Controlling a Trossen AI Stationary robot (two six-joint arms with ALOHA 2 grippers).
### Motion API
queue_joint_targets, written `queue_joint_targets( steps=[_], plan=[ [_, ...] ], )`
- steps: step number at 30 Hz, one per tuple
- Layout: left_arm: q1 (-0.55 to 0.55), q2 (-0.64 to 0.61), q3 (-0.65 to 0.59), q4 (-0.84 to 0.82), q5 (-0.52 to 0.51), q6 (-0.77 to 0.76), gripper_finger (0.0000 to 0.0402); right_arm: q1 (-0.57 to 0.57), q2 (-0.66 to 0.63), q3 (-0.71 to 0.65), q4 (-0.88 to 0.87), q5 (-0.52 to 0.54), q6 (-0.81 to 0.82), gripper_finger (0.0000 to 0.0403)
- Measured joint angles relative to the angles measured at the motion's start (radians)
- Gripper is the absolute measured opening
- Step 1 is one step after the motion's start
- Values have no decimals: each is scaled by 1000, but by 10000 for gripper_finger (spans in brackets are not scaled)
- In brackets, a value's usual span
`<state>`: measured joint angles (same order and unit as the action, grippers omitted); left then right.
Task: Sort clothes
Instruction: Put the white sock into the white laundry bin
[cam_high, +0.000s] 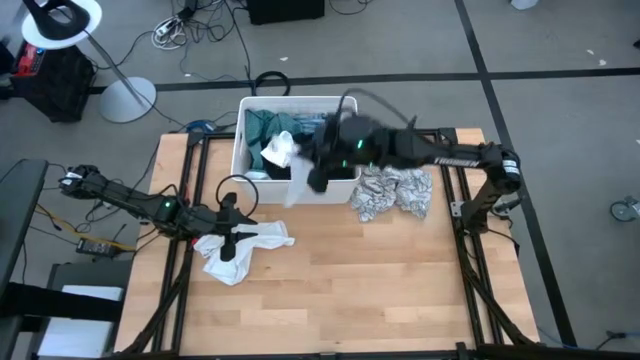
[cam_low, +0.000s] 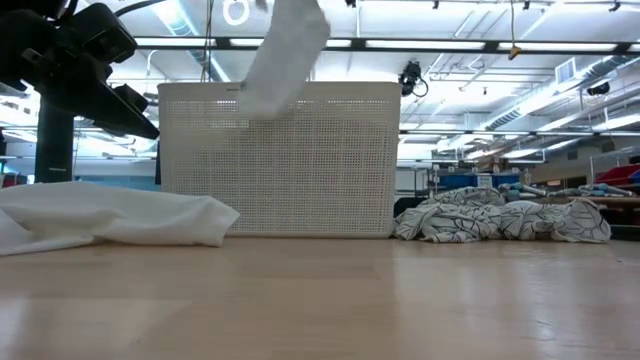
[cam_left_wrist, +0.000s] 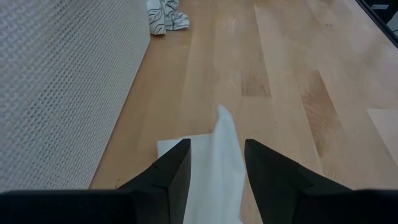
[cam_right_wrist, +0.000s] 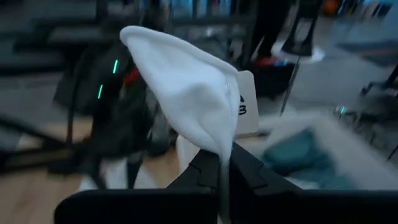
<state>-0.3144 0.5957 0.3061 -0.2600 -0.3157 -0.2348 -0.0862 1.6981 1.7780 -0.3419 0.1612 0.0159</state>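
The white tub (cam_high: 262, 171) stands at the far middle of the wooden surface (cam_high: 380, 270), and everything else is placed from it. The right pincer (cam_high: 318, 172) hangs over the tub's near rim, closed on a white garment (cam_high: 298, 182) that dangles from it; in the low view this cloth (cam_low: 283, 55) drapes down in front of the tub's perforated wall (cam_low: 300, 170), and in the right wrist view it (cam_right_wrist: 186, 87) billows up from between the shut fingers (cam_right_wrist: 249, 174). Inside the tub lie teal clothes (cam_high: 262, 128) and a pale piece (cam_high: 278, 150) (possibly light blue or white, the blur makes it hard to say), with something dark near the pincer.

Just beside the tub's right wall, on the surface, rests a white-grey patterned garment (cam_high: 392, 192), crumpled in a heap (cam_low: 500, 218).

In front of the tub's left corner lies a second white garment (cam_high: 240, 245), spread flat. The left pincer (cam_high: 235, 240) sits low over it with its fingers (cam_left_wrist: 168, 177) apart, the cloth (cam_left_wrist: 221, 168) showing between them without being gripped, and the tub's wall (cam_left_wrist: 62, 87) running close alongside.
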Motion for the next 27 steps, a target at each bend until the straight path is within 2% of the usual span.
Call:
queue_joint_targets(
  steps=[5,10,19,27],
  plan=[
    [0,0,0,0,-1,1,156,-81,0,123,4,-32,-18,7],
    [0,0,0,-2,-13,2,156,-148,0,189,6,-69,-22,7],
    [0,0,0,22,-14,-4,156,-224,20,190,-3,-146,-24,8],
    [0,0,0,129,-18,-5,156,-231,140,186,-45,-163,-20,27]
  ],
)
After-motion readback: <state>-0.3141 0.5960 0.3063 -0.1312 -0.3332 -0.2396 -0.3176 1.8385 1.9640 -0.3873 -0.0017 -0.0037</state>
